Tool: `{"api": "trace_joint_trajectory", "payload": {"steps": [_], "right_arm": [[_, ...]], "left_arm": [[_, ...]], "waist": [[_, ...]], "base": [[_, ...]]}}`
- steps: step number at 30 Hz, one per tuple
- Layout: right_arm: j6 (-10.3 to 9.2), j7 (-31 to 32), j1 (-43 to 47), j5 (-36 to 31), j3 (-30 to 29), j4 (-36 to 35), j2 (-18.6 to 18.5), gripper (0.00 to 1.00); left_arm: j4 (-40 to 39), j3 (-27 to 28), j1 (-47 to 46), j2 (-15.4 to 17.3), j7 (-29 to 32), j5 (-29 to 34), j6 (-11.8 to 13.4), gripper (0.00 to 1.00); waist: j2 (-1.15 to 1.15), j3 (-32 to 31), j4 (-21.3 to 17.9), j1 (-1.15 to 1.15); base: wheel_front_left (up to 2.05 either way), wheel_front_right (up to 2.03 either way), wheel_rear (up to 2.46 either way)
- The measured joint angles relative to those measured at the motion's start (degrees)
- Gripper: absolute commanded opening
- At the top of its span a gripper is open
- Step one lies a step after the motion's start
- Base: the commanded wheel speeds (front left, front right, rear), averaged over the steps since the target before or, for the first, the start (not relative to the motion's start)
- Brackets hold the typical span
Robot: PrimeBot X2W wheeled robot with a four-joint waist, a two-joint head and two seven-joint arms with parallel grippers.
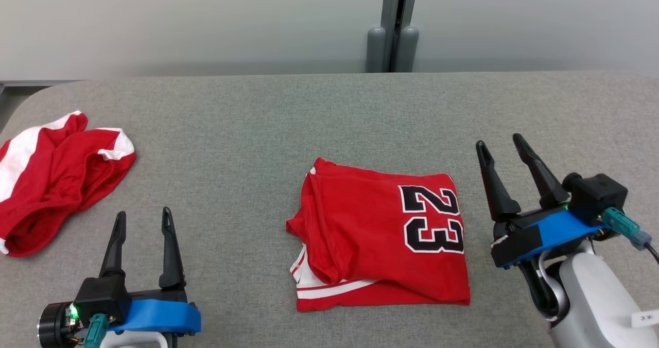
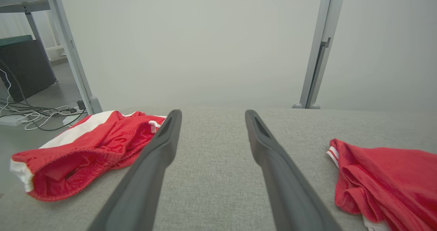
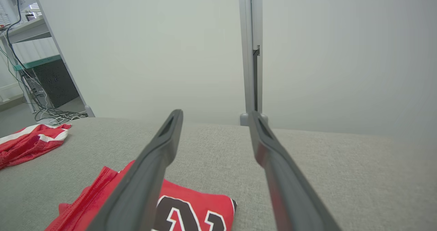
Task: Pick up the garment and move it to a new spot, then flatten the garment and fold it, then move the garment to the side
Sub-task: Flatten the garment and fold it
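Two red garments point(image 1: 383, 235) point(image 1: 56, 180), two spread grippers point(image 1: 143, 213) point(image 1: 499, 141), one table point(image 1: 231, 132).

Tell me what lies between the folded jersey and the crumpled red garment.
Bare grey table and the open left gripper, shown in the head view.

Red "23" jersey point(image 1: 381, 235) folded, flat mid-table.
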Motion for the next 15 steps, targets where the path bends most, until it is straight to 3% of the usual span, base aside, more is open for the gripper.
{"api": "trace_joint_trajectory", "payload": {"steps": [15], "right_arm": [[0.0, 0.2, 14.3, -7.1, -12.7, -9.3, 5.7, 1.0]], "left_arm": [[-0.5, 0.0, 1.1, 0.2, 0.0, 1.0, -0.3, 1.0]], "waist": [[0.0, -1.8, -0.7, 0.0]], "base": [[0.0, 0.0, 0.0]]}}
